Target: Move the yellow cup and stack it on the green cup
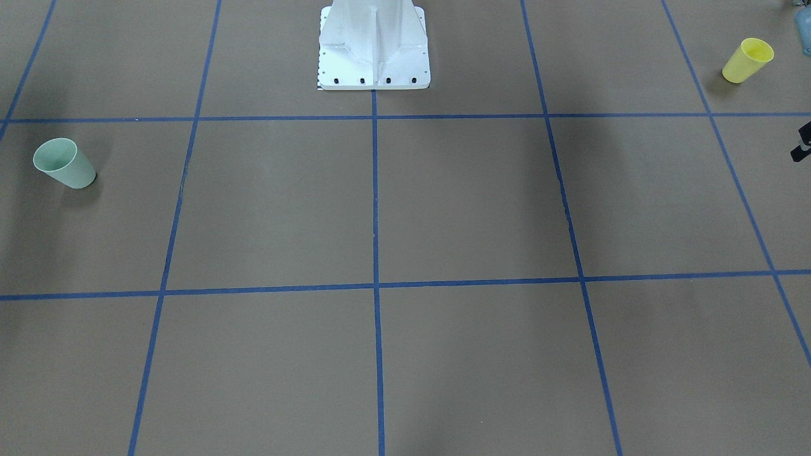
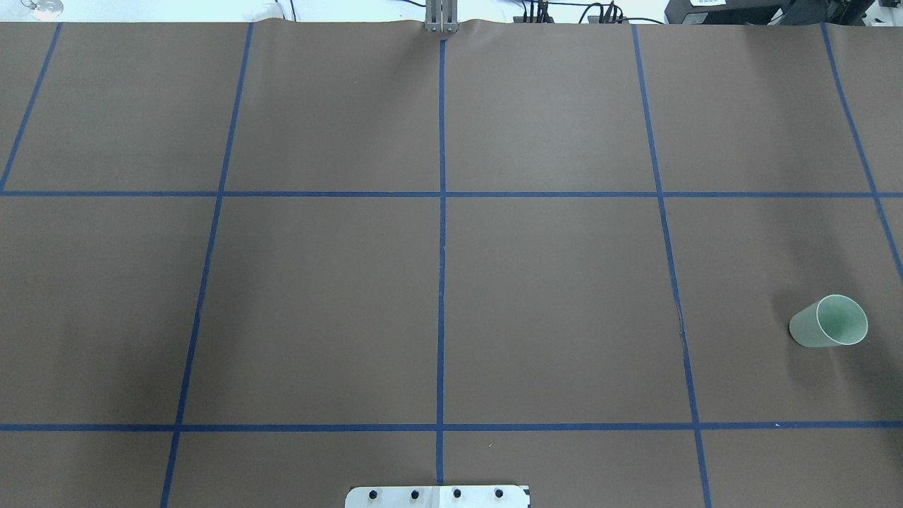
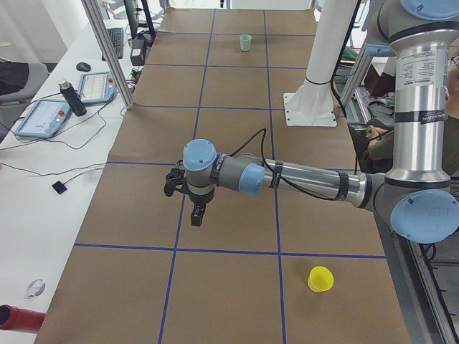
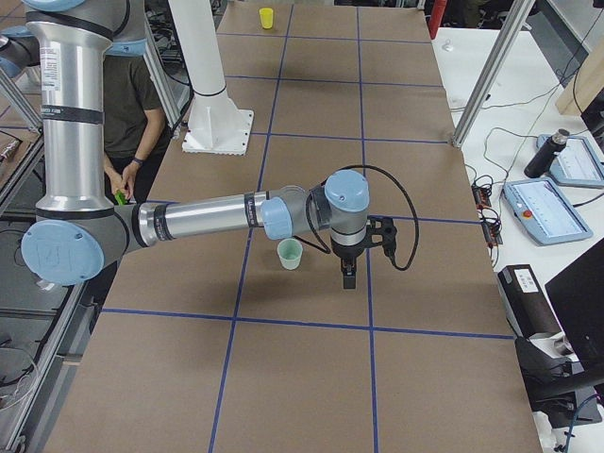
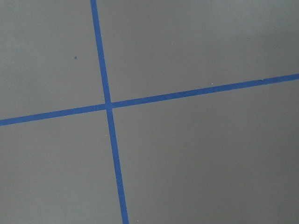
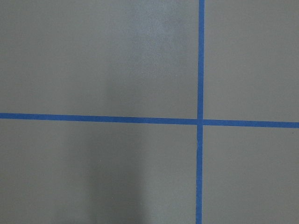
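Note:
The yellow cup (image 1: pixel 747 60) stands upright, rim up, on the robot's left side near the table's edge, and also shows in the exterior left view (image 3: pixel 320 279). The green cup (image 2: pixel 829 321) stands upright on the robot's right side; it shows too in the front view (image 1: pixel 63 163) and the exterior right view (image 4: pixel 290 253). My left gripper (image 3: pixel 197 215) hangs above the table, away from the yellow cup. My right gripper (image 4: pixel 347 274) hangs just beside the green cup, apart from it. Both are open. Both wrist views show only bare table and blue tape.
The brown table (image 2: pixel 550 303) carries a grid of blue tape lines (image 2: pixel 441 212). The white robot base (image 1: pixel 374 47) stands at mid table on the robot's side. Tablets, a bottle and cables lie on the white benches (image 3: pixel 43 115) beyond the table. A person (image 4: pixel 132 104) is beside the robot.

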Motion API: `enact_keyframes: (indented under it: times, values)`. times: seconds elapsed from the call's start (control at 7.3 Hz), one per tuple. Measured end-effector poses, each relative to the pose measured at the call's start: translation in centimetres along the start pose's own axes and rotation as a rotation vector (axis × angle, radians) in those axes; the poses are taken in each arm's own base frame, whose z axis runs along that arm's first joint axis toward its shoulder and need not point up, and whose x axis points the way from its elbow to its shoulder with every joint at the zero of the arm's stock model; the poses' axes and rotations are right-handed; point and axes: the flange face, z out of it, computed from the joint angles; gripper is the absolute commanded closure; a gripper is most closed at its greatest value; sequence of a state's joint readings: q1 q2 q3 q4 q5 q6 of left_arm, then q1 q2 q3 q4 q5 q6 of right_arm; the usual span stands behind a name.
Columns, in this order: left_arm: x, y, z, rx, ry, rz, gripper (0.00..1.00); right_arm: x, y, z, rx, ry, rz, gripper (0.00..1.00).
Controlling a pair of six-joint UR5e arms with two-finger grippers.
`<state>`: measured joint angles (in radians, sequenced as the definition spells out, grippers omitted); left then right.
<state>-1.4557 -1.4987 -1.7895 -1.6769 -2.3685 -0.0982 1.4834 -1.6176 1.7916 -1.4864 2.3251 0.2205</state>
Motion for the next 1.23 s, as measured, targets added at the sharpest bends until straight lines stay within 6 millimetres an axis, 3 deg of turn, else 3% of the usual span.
enact_keyframes:
  times: [1.23]
  values:
    - [-0.23, 0.72, 0.04, -0.002, -0.002, -0.005, 0.0, -0.14, -0.01, -0.1, 0.001, -0.004, -0.002, 0.0]
